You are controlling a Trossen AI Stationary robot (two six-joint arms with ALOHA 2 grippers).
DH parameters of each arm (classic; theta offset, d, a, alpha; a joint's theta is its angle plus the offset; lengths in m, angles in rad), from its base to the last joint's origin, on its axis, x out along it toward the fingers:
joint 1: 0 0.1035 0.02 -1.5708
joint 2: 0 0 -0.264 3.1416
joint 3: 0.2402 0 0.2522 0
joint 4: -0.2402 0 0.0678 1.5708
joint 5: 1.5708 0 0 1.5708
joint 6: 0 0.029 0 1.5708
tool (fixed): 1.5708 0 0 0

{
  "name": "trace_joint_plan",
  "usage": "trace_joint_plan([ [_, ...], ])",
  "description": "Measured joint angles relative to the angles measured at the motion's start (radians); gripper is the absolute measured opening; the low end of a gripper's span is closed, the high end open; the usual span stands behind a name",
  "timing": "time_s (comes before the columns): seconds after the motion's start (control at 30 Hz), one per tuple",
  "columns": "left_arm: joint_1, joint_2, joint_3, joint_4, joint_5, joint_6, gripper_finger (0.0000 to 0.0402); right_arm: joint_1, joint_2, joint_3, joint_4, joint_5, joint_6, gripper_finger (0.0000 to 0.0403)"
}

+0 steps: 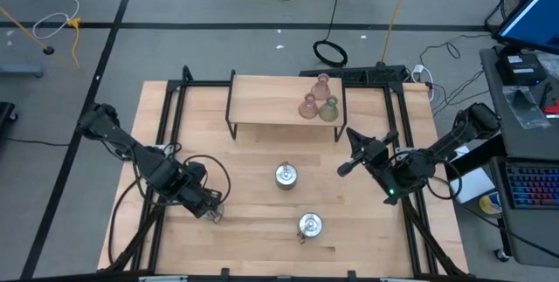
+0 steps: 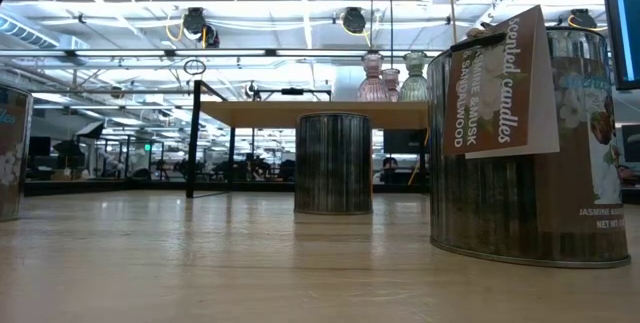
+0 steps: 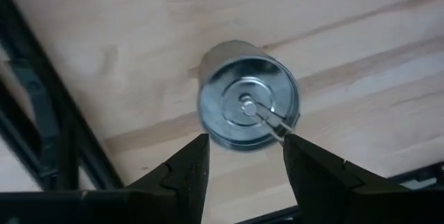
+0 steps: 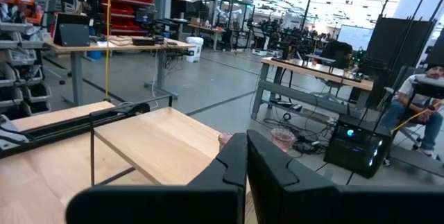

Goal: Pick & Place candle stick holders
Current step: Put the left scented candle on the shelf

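My left end effector [image 3: 241,160] hangs half-open, holding nothing, directly above a silver holder [image 3: 248,105] standing upright on the counter [image 3: 361,37]; right end effector [image 4: 247,156] waits shut.

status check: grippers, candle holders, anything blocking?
Left gripper open over a silver holder. Right gripper shut, empty. Three glass holders on shelf. Nothing blocking.

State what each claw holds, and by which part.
Nothing is held. The left claw is open above a silver candle stick holder; the right claw is shut, empty.
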Motion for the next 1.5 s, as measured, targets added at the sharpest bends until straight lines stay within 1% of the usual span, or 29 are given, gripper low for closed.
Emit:
trace_joint_plan([
  [0.07,-0.003,0.000,-0.010,0.010,0.000,-0.002,0.0194,0.000,0.000,0.000,0.000,0.000,-0.001,0.0000],
  [0.17,-0.007,0.000,-0.012,0.008,0.000,-0.006,0.0217,0.000,0.000,0.000,0.000,0.000,-0.001,0.0000],
  [0.27,-0.008,0.000,-0.012,0.007,-0.006,0.000,0.0250,0.000,0.000,0.000,0.000,0.000,-0.001,0.0000],
  [0.47,-0.008,0.005,-0.012,0.003,-0.059,0.005,0.0328,0.000,0.000,0.000,0.000,0.000,-0.001,0.0000],
  [0.67,-0.012,0.050,-0.028,0.012,-0.052,0.006,0.0391,0.000,0.000,0.000,0.000,0.000,-0.001,0.0000],
  [0.73,-0.012,0.067,-0.042,0.033,-0.039,0.015,0.0397,0.000,0.000,0.000,0.000,0.000,-0.001,0.0000],
  [0.87,-0.010,0.080,-0.080,0.071,-0.001,0.023,0.0386,0.000,0.000,0.000,0.000,0.000,-0.001,0.0000],
  [1.0,-0.005,0.080,-0.109,0.125,0.004,0.006,0.0382,0.000,0.000,0.000,0.000,0.000,-0.004,0.0000],
  [1.27,-0.002,0.078,-0.110,0.182,0.010,0.012,0.0386,0.000,0.000,0.000,0.004,0.000,0.002,0.0000],
  [1.5,-0.001,0.085,-0.110,0.181,0.011,0.038,0.0394,0.000,0.000,0.000,0.004,0.000,0.002,0.0000],
])
